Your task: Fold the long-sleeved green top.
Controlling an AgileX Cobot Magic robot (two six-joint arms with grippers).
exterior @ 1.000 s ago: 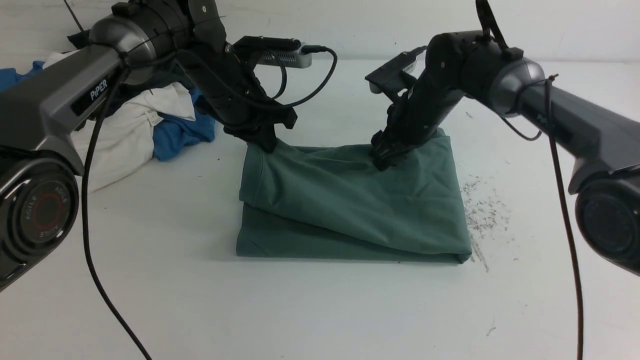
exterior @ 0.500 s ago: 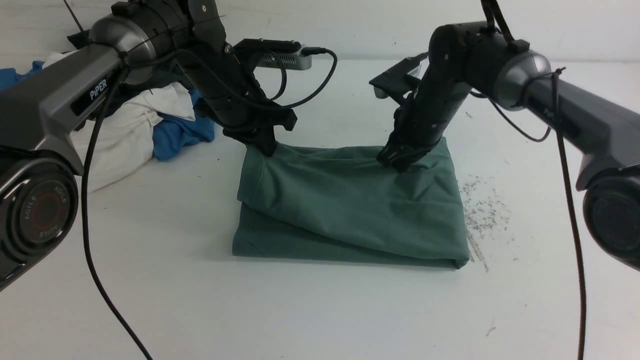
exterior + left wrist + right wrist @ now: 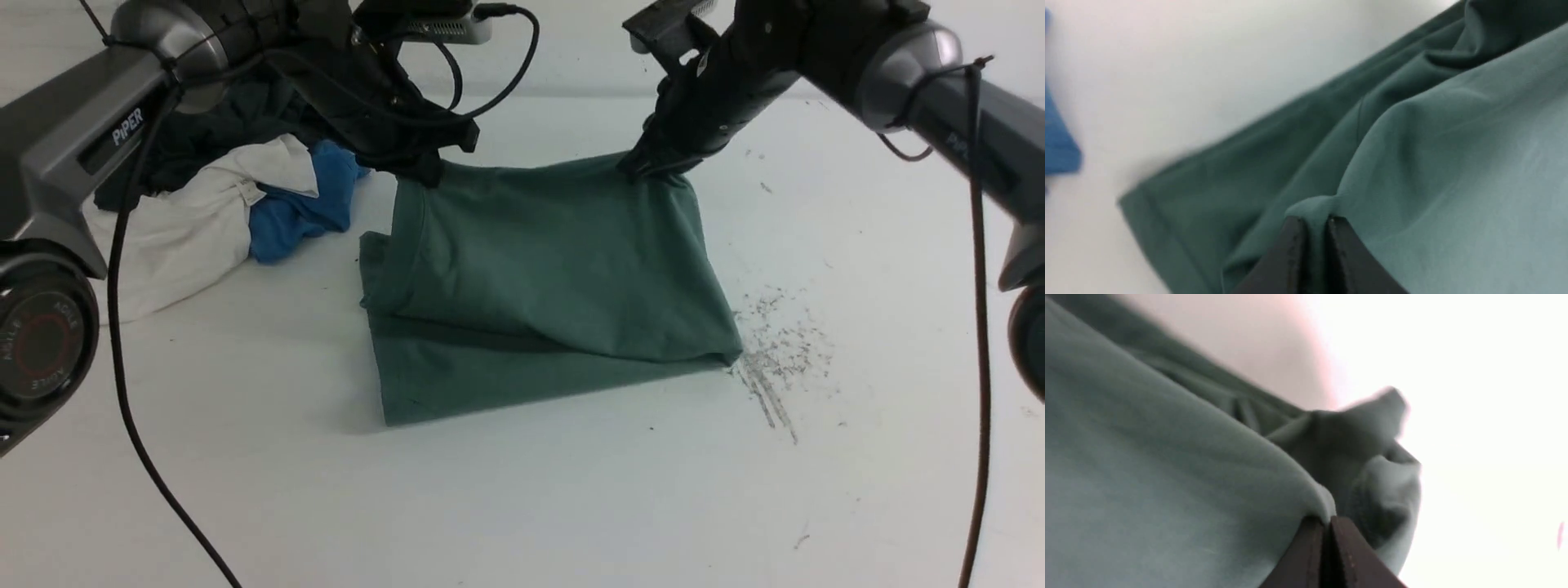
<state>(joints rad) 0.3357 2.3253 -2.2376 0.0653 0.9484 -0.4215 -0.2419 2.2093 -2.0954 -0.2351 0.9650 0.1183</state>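
Note:
The green long-sleeved top [image 3: 547, 269] lies folded into a thick rectangle in the middle of the white table, its far edge pulled up off the surface. My left gripper [image 3: 424, 170] is shut on the top's far left corner; the left wrist view shows green cloth [image 3: 1412, 134] pinched between the fingertips [image 3: 1314, 222]. My right gripper [image 3: 653, 167] is shut on the far right corner, with the fabric [image 3: 1167, 457] draped over its closed tips [image 3: 1327, 520]. The lower layers still rest on the table.
A heap of white [image 3: 196, 220], blue [image 3: 302, 212] and dark [image 3: 220, 122] clothes lies at the back left, close to the left arm. Dark scuff marks [image 3: 775, 351] speckle the table just right of the top. Black cables hang from both arms.
Both grippers have risen and moved toward the far side, lifting the top's far edge. The right gripper closed on the cloth. The lower layers slid and turned slightly on the table.

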